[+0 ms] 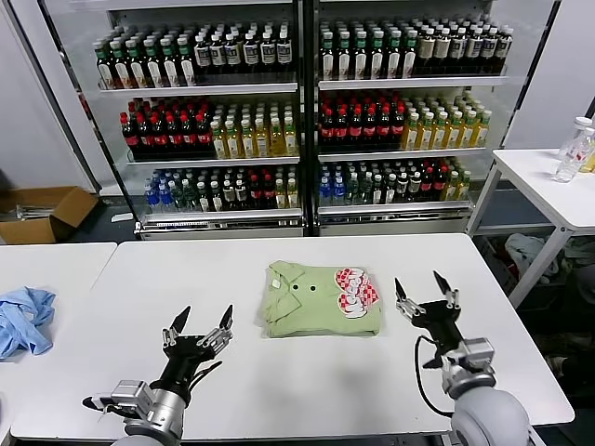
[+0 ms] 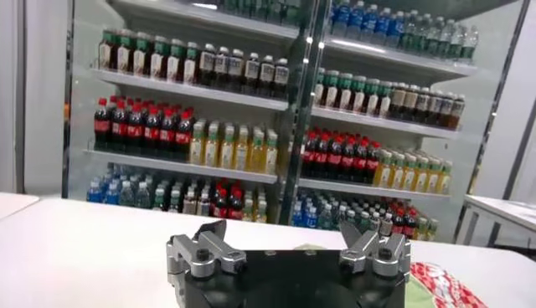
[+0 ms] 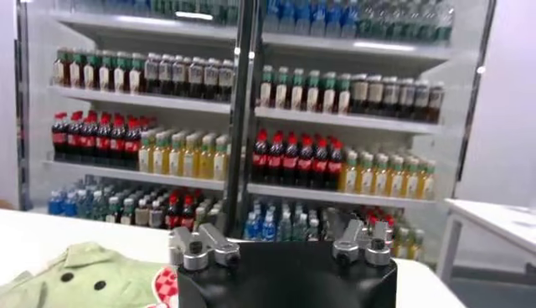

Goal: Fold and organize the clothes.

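Note:
The light green shirt (image 1: 321, 297) lies folded into a compact rectangle in the middle of the white table (image 1: 279, 390), collar to the left, red-and-white checked print to the right. A corner of it also shows in the right wrist view as green cloth (image 3: 84, 280), and the print's edge (image 2: 444, 284) shows in the left wrist view. My right gripper (image 1: 426, 295) hovers just right of the shirt, open and empty. Over the table's near left part, my left gripper (image 1: 199, 330) is open, holding nothing.
A light blue cloth (image 1: 23, 321) lies on the neighbouring table at far left. A glass-door fridge full of bottles (image 1: 297, 111) stands behind the table. A small white side table (image 1: 548, 186) with a bottle is at right, and a cardboard box (image 1: 42, 209) on the floor at left.

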